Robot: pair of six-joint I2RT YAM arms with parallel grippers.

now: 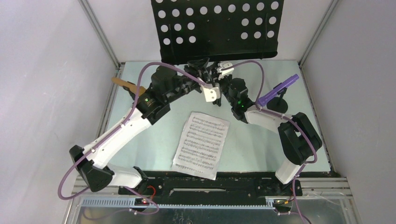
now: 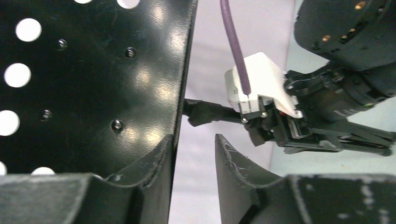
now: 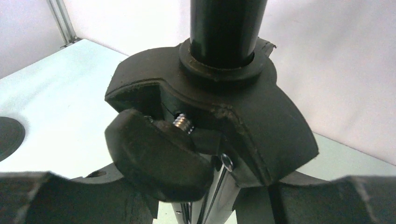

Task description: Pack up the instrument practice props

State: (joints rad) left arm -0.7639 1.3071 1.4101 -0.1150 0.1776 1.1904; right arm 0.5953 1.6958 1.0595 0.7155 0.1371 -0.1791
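1. Your left gripper [image 2: 194, 138] is up at the black perforated music rack [image 1: 215, 28], at the back of the table [image 1: 254, 154]. In the left wrist view its jaws stand a narrow way apart, with pale wall showing in the gap.
2. The rack's side edge [image 2: 180, 107] lines up with the inner face of the left finger [image 2: 144, 182]. You can't tell from here whether they touch. Nothing sits between the fingers.
3. Your right gripper [image 3: 196, 198] is low on the rack's stand, under the black collar [image 3: 252, 121] where the pole [image 3: 224, 23] enters.
4. The black thumb knob [image 3: 154, 158] on that collar sits right above the fingers, its screw thread visible. A shiny metal shaft [image 3: 208, 196] fills the gap between the two fingers. The contact is hidden, so you can't tell whether the jaws are clamped or loose.
5. The right arm's wrist [image 2: 327, 98] also shows in the left wrist view, just beside the rack's edge.
6. One white sheet-music page [image 1: 201, 143] lies flat mid-table, between the two arms and near the front edge.
7. The purple toy microphone [image 1: 279, 91] sits tilted on a black round-based holder [image 1: 280, 106] at the right side, behind the right arm [image 1: 294, 135].
8. The tan toy microphone [image 1: 125, 84] pokes out at the left table edge from behind the left arm [image 1: 121, 133]. Its holder is partly hidden.
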